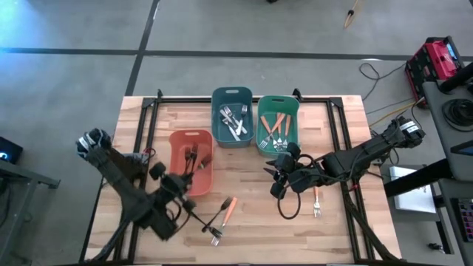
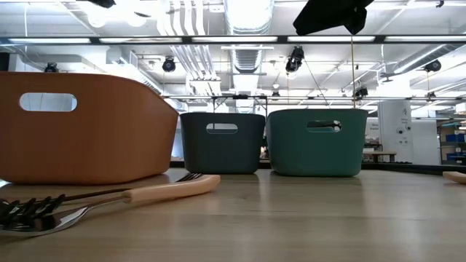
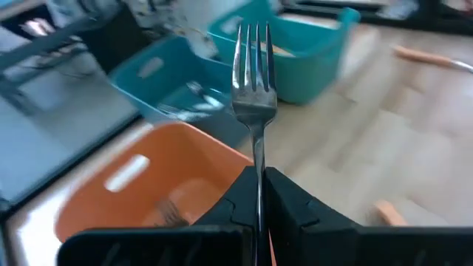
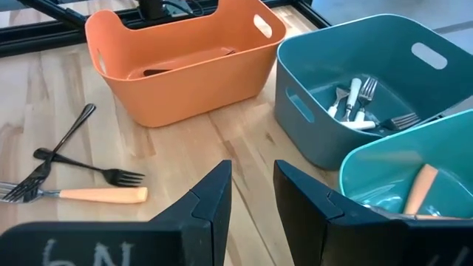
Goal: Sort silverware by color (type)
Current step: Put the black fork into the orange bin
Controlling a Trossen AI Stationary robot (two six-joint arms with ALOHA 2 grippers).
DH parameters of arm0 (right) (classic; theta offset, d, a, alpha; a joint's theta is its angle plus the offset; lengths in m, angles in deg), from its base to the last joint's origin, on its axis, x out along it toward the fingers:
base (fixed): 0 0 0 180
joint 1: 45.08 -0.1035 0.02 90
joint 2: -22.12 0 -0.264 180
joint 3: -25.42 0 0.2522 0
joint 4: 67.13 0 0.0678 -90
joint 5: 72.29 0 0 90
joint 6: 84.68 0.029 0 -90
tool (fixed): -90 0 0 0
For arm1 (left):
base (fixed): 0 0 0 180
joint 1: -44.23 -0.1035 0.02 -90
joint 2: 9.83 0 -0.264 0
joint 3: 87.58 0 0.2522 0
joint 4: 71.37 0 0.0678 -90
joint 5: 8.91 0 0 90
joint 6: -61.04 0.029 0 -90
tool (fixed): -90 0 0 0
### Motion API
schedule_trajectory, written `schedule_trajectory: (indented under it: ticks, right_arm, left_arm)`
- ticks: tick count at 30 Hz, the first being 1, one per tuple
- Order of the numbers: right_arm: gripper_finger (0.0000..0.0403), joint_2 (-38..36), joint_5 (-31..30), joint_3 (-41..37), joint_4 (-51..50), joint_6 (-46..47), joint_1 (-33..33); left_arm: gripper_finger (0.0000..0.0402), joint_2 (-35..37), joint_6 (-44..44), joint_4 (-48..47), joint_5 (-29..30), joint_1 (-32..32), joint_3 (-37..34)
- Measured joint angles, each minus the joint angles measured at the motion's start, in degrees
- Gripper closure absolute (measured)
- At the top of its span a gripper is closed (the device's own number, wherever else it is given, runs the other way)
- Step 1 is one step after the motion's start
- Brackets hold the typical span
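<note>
- Nearest the front edge of the wooden surface (image 1: 244, 229), two dark bronze forks (image 4: 89, 168) lie crossed beside an orange-handled fork (image 1: 225, 213), whose tines rest among them; all three lie loose on the wood.
- The left pincer (image 3: 259, 193) is pressed together on the handle of a dark bronze fork (image 3: 253, 83), holding it out nearly level with tines forward, above the surface near the front of the salmon bin (image 1: 179, 140).
- Another orange-handled fork (image 1: 315, 201) lies alone on the wood to the right, just in front of the right arm.
- The right pincer (image 1: 275, 171) hovers over the surface in front of the green bin (image 1: 278, 101); its fingers (image 4: 211, 203) are spread apart with nothing between them.
- The salmon bin, left of centre, holds several dark bronze pieces (image 1: 194, 157).
- Farther back, the blue bin (image 1: 231, 94) holds white-handled forks (image 4: 362, 107) piled loosely inside.
- Beside it on the right, touching or nearly so, the green bin holds orange-handled utensils (image 1: 275, 129), handles pointing toward the far edge.
- Seen level from the surface, the three bins stand in a row, salmon nearest and largest, with the crossed forks in front of it.
</note>
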Motion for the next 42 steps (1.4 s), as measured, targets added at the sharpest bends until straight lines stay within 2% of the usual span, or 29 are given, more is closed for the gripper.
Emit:
schedule_trajectory:
  ticks: [8,12,15,20,26,34,42]
  right_arm:
    - [0.031,0.0,-0.5,0.0,-0.5,-0.9,0.0]
    - [0.031,0.0,-0.5,0.0,-0.1,-1.7,0.2]
    - [0.031,0.0,-0.5,0.0,-0.1,-2.3,0.2]
    - [0.031,0.0,-0.6,0.0,-0.1,-3.1,0.2]
    - [0.031,0.0,-0.6,0.0,-1.0,-3.2,0.2]
    - [0.031,0.0,-0.6,0.0,-1.1,-4.2,0.2]
    - [0.031,0.0,-0.6,0.0,-1.1,-4.5,0.2]
  left_arm:
    - [0.0401,11.2,0.0,8.9,0.0,-7.8,-14.1]
    - [0.0401,16.1,-0.8,18.1,-1.4,-12.0,-19.9]
    - [0.0401,17.1,4.1,25.0,-2.0,-14.8,-22.7]
    - [0.0401,16.3,7.1,25.5,-9.3,-19.3,-23.9]
    - [0.0401,14.3,11.3,25.3,-21.7,-22.4,-23.9]
    - [0.0401,13.5,13.3,21.8,-28.6,-25.6,-24.0]
    - [0.0401,13.2,12.1,22.1,-30.1,-28.7,-24.0]
